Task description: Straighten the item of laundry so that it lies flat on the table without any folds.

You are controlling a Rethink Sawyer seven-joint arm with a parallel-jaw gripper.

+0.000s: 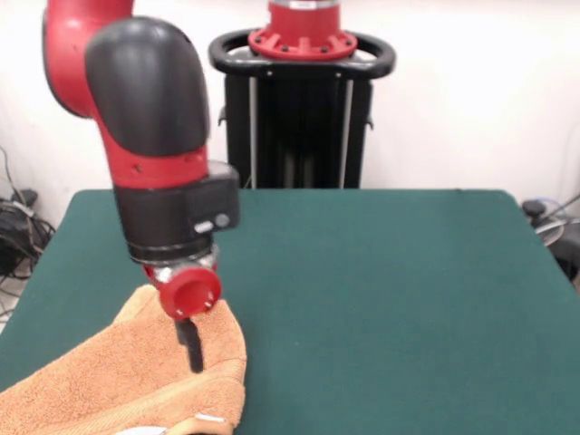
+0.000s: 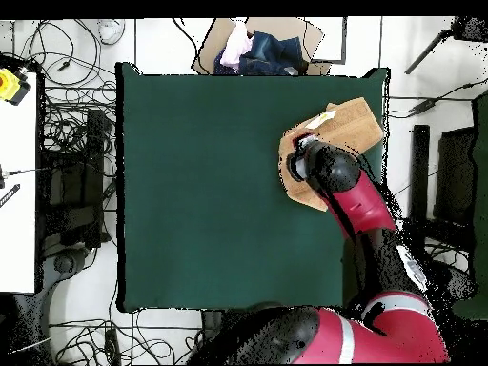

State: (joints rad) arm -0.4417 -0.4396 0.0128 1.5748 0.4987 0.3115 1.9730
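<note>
Your towel (image 1: 109, 381) sits at one corner of the green counter (image 1: 381, 290). In the front view that's the near-left corner, with the cloth running off the bottom edge of the picture. In the overhead view (image 2: 343, 129) it's near the upper-right edge.

It isn't flat: the cloth is humped up in the middle and folded over on itself. A rolled edge runs along its right side in the front view. A small white tag (image 1: 210, 419) shows at the bottom edge, next to that fold.

The arm (image 1: 149, 118) comes down over the towel. The gripper (image 1: 192, 349) is a thin dark tip below the red wrist disc, pointing down toward the top of the hump. It's moving above the cloth, not pressed into it. From above, the arm (image 2: 357, 191) covers most of the gripper (image 2: 303, 157).

Fingers: can't tell whether they're spread or closed. They read as a single dark stub in the front view and are hidden in the overhead one.

The rest of the counter (image 2: 229, 181) is bare green. Beyond its top edge in the overhead view there's a cardboard box (image 2: 257, 43) with clothes in it. Cables (image 2: 67, 133) lie on the floor at the left.
</note>
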